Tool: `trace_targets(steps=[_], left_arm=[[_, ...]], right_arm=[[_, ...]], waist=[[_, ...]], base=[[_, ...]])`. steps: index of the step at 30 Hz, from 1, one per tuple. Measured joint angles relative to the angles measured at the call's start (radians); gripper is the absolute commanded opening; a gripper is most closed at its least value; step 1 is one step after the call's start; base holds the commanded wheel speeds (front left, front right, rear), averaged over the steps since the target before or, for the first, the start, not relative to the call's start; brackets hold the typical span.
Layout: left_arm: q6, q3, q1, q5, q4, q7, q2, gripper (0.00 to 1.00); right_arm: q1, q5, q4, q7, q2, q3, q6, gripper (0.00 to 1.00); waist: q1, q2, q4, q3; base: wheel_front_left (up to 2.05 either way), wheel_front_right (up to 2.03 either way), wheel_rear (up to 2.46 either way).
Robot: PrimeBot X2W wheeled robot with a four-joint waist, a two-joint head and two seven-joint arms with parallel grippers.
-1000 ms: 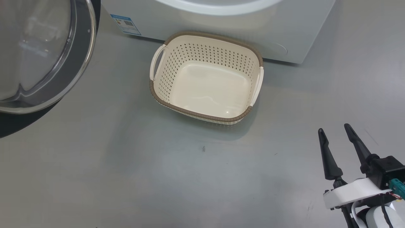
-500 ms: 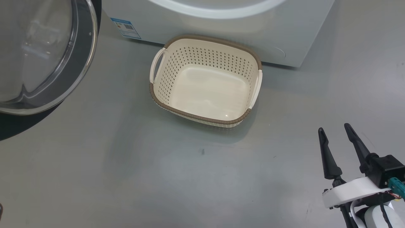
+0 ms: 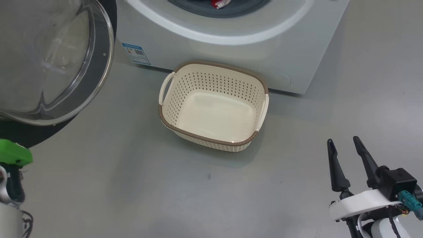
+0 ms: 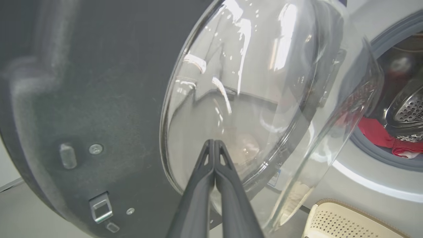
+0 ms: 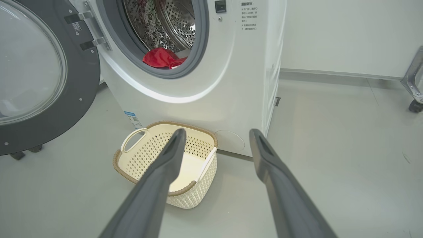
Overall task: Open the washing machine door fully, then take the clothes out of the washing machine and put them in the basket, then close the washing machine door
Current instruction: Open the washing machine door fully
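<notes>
- Door [image 5: 39, 76] of the washing machine [image 5: 231, 82] stands swung wide open, hinged on the left of the opening as the robot sees it, with its black rim facing out
- Red clothes [image 5: 162, 58] lie low at the front of the steel drum [image 5: 172, 16], just behind the grey rubber seal [image 5: 202, 43]; a bit of white trim shows on them in the left wrist view
- Basket [image 3: 205, 86] sits upright on the grey floor [image 3: 132, 185], directly below the opening, with its back rim close against the machine's front panel; whether it touches the panel cannot be told
- Left gripper [image 4: 214, 142] has its two dark fingers pressed together with nothing between them; the tips point at the clear glass bowl [image 4: 248, 82] of the door and look very near it, though contact cannot be told
- Right gripper [image 3: 343, 141] hangs over the floor with its fingers spread apart and nothing between them, well to the right of the basket and apart from it
- Blue sticker [image 3: 136, 53] sits low on the machine's front, between the door and the basket
</notes>
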Motion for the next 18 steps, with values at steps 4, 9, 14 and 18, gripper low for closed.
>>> trace_targets(steps=[4, 9, 14, 18], left_arm=[[-0.020, -0.040, 0.024, 0.031, -0.009, 0.000, -0.030, 0.00], [-0.039, -0.088, 0.077, 0.053, -0.030, -0.008, -0.070, 0.00], [-0.051, -0.130, 0.130, 0.092, -0.057, -0.009, -0.086, 0.00], [-0.052, -0.159, 0.178, 0.109, -0.081, -0.009, -0.097, 0.00]], right_arm=[[0.001, 0.021, 0.020, -0.012, 0.022, -0.005, 0.000, 1.00], [0.005, 0.037, 0.039, -0.024, 0.041, -0.006, 0.000, 1.00], [0.022, 0.071, 0.044, -0.030, 0.069, -0.019, 0.000, 1.00], [0.032, 0.080, 0.041, -0.038, 0.068, -0.036, 0.000, 1.00]], waist=[[0.0000, 0.0000, -0.005, -0.042], [0.0000, 0.0000, -0.015, -0.097], [0.0000, 0.0000, -0.031, -0.151], [0.0000, 0.0000, -0.049, -0.189]], base=[[0.00, 0.00, 0.00], [0.00, 0.00, 0.00], [0.00, 0.00, 0.00], [0.00, 0.00, 0.00]])
